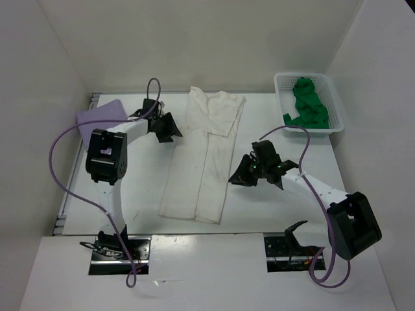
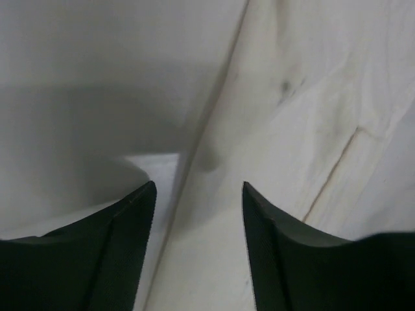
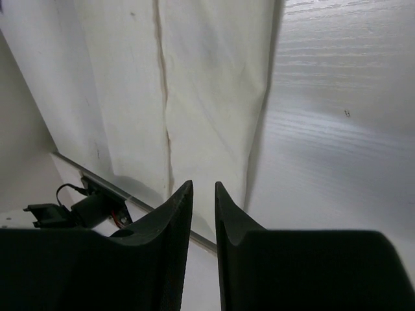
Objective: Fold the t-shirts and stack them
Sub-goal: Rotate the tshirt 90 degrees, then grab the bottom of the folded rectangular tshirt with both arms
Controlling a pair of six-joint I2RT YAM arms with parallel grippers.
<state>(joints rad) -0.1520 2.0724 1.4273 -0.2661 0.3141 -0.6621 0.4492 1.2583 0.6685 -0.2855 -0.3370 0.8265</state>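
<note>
Cream shirt (image 1: 204, 155): folded lengthwise into a long strip, flat at mid-table.
Purple shirt (image 1: 97, 116): far left of the table.
Green shirt (image 1: 308, 103): bunched in the basket (image 1: 334, 103), far right corner.
Left gripper (image 2: 199, 184): over the cream shirt's left edge, jaws apart, empty.
Right gripper (image 3: 203, 183): beside the strip's right edge, jaws narrowly apart, empty.

Left gripper (image 2: 198, 188) hangs with jaws spread wide, nothing between them; right gripper (image 3: 203, 184) pinched to a narrow slit, empty.
</note>
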